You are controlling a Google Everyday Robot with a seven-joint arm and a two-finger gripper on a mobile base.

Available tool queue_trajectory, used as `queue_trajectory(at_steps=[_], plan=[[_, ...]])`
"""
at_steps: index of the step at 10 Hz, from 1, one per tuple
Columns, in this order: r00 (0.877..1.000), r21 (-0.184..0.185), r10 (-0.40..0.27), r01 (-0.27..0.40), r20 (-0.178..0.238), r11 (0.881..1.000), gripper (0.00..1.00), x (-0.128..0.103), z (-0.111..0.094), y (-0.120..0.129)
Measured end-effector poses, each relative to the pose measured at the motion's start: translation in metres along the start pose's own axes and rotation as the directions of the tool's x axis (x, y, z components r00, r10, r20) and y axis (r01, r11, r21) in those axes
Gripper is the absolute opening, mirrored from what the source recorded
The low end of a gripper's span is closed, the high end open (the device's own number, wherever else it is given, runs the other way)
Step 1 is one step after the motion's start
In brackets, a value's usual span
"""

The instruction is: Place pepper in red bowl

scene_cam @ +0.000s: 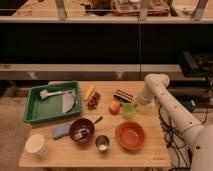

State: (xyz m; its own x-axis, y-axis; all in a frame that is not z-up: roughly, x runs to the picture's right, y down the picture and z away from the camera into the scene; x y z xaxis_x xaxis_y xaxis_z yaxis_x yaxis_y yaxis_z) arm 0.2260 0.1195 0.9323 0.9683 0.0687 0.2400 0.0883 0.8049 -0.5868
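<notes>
One gripper (pixel 136 103): at 3 o'clock on the table (pixel 152 151), low over the cup (pixel 128 110). I cannot tell whether it touches the rim.
Grip state: cannot tell how wide it stands, nor whether it has hold of anything.
Pepper: not made out as a separate thing. Judged to be at the cup, under the gripper.
Red bowl (pixel 130 135): at 6 o'clock from the cup, near it, with a bare inside.
Step in hand: judged to be securing the pepper at the cup.
Method advised: take the pepper across its slim body and lift straight up clear of the rim, so the cup is not dragged. Carry it toward 6 o'clock, keeping off the fruit (pixel 114 107) at the cup's 9 o'clock. Release low over the bowl's middle.
Risk: the cup may tip, or the pepper may slip.
Writing: none legible; no brand or label can be read on any item.
</notes>
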Motion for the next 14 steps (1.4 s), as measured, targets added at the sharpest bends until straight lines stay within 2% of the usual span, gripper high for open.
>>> queue_trajectory(at_steps=[5, 6, 8, 9, 14], plan=[[1.000, 0.006, -0.004, 0.004, -0.008, 1.000, 0.19, 0.003, -0.007, 0.004], [1.000, 0.020, -0.011, 0.011, -0.008, 1.000, 0.19, 0.004, -0.014, 0.009], [1.000, 0.071, -0.027, 0.027, 0.001, 0.997, 0.19, 0.006, -0.050, 0.021], [1.000, 0.078, -0.030, 0.030, 0.003, 0.996, 0.19, 0.006, -0.056, 0.024], [0.999, 0.082, -0.038, 0.038, 0.002, 0.996, 0.19, 0.003, -0.056, 0.023]])
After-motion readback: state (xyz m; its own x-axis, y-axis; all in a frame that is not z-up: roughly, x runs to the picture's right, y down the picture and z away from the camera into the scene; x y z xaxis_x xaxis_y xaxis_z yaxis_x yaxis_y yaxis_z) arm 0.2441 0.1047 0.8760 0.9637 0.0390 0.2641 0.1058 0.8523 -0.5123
